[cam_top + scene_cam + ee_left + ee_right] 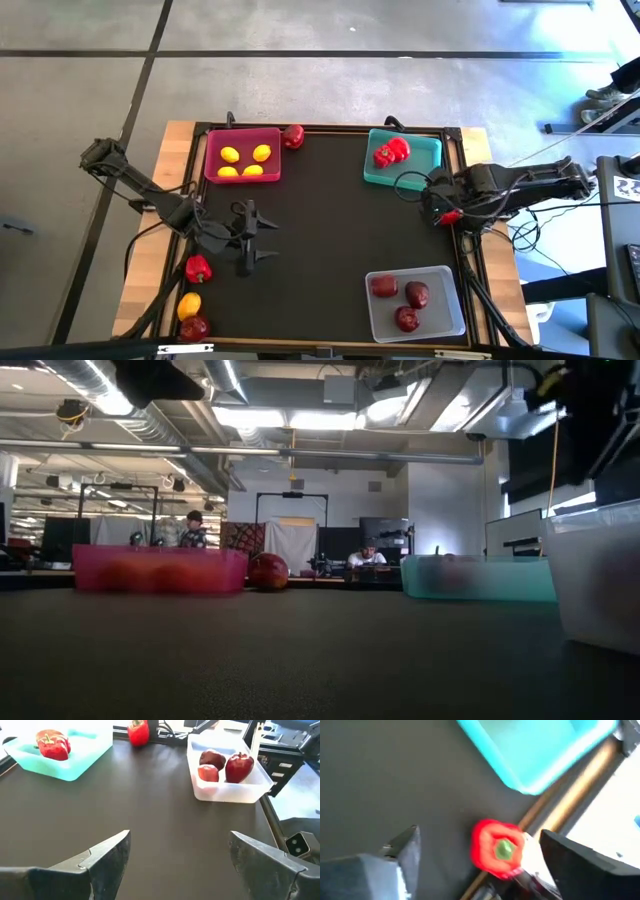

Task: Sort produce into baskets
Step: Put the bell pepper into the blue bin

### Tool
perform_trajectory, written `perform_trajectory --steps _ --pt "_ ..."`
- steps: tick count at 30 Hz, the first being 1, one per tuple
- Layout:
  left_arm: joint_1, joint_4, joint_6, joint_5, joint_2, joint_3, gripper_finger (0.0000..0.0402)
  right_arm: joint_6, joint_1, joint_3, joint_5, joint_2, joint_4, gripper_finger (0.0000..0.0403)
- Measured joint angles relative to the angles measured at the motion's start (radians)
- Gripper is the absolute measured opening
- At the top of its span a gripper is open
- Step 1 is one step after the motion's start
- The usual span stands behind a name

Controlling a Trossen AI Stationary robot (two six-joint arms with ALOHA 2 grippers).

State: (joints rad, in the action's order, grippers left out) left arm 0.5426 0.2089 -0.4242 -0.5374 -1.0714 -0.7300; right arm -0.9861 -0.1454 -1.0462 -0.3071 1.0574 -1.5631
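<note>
My right gripper point(479, 845) is open near the table's right edge, just in front of the teal basket point(425, 150). A red pepper point(496, 849) with a green stem sits between its fingers, close to one of them, and also shows in the high view point(451, 216). The teal basket holds red peppers point(391, 152). My left gripper point(252, 240) is open and empty over the left middle of the mat. The pink basket point(243, 176) holds yellow lemons point(246, 162). The clear basket point(440, 318) holds three dark red apples point(404, 298). My right gripper has its fingers on either side of the red pepper point(492, 851). The pepper lies close against one finger point(555, 855). I cannot tell whether that finger touches it. The other finger point(407, 845) stands well clear of it.
A dark red apple point(293, 136) lies on the mat by the pink basket's right end. A red pepper point(198, 268), a lemon point(189, 305) and an apple point(194, 327) lie at the near left. The wooden table rim point(470, 250) runs beside my right gripper.
</note>
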Motion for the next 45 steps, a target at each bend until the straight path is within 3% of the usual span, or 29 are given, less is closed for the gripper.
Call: perform_trajectory --steps 4,8,24,33,45 --pt "0.000 -0.023 0.029 0.031 0.000 0.000 0.0327 0.059 0.059 0.055 0.079 0.028 0.018 0.0375" --pt "-0.002 -0.022 0.060 0.035 0.000 0.000 0.0327 0.155 0.140 0.127 0.125 0.068 0.010 0.0393" --pt "-0.009 -0.045 0.029 0.035 0.000 0.000 0.0327 0.425 0.418 0.239 0.170 0.216 0.056 0.0370" --pt "-0.009 -0.045 0.019 0.026 0.000 0.000 0.0327 0.468 0.436 0.284 0.183 0.291 0.177 0.0362" --pt "-0.009 -0.041 0.036 0.024 0.000 0.000 0.0327 0.535 0.435 0.284 0.225 0.451 0.190 0.0360"
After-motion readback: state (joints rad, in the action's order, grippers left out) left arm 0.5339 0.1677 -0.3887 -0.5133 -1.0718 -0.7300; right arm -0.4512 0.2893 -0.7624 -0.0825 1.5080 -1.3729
